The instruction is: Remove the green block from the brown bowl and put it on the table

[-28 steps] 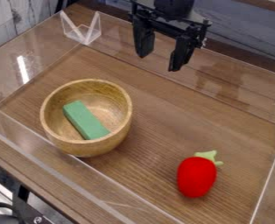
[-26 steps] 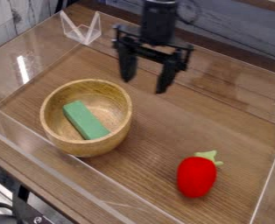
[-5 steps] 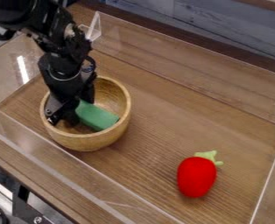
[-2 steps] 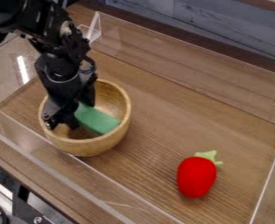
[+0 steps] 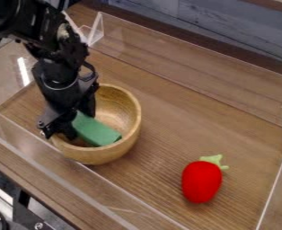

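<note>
Bowl (image 5: 122, 135) shifted (green block (image 5: 98, 131) tilted).

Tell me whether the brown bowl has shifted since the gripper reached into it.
Yes. The brown bowl has slid slightly toward the strawberry toy, lower right in view.

No writing, label, brand or number can be read anywhere in view. The surfaces around the claw (image 5: 62, 122) are plain, and it bears no legible marking itself.

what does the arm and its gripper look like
The arm is all black, built of bulky rounded segments with a glossy sheen. It ends in a chunky cylindrical wrist and a black gripper with two slim dark jaws. No markings are clear, but a black cable loops out beside the wrist.
</note>
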`<state>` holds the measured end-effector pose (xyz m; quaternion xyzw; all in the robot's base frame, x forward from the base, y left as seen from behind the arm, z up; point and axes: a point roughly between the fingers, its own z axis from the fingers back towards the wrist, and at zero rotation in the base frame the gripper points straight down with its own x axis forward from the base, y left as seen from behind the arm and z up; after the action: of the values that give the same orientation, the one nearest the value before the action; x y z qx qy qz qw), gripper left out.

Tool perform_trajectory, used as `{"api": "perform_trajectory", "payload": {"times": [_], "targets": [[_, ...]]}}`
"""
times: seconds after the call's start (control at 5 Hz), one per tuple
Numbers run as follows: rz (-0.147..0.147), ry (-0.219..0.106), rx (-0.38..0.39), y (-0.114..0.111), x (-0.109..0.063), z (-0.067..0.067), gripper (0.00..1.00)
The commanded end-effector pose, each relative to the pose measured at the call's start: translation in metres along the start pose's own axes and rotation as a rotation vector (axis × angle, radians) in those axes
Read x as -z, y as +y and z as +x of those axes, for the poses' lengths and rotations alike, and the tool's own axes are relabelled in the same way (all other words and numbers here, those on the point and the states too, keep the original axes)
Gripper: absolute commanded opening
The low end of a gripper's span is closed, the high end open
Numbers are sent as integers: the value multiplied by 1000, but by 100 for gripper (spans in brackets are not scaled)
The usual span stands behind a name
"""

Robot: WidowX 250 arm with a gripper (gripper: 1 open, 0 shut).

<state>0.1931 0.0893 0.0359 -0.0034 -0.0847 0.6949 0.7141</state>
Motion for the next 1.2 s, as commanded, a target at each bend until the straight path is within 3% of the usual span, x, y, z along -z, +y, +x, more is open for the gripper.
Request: {"api": "perform_trajectory", "payload": {"times": [0.0, 0.8, 1.0], "targets": [[-41, -19, 17, -9, -12, 6, 0], [-68, 24, 231, -17, -39, 10, 0], [-78, 37, 309, -20, -42, 3, 0]]}}
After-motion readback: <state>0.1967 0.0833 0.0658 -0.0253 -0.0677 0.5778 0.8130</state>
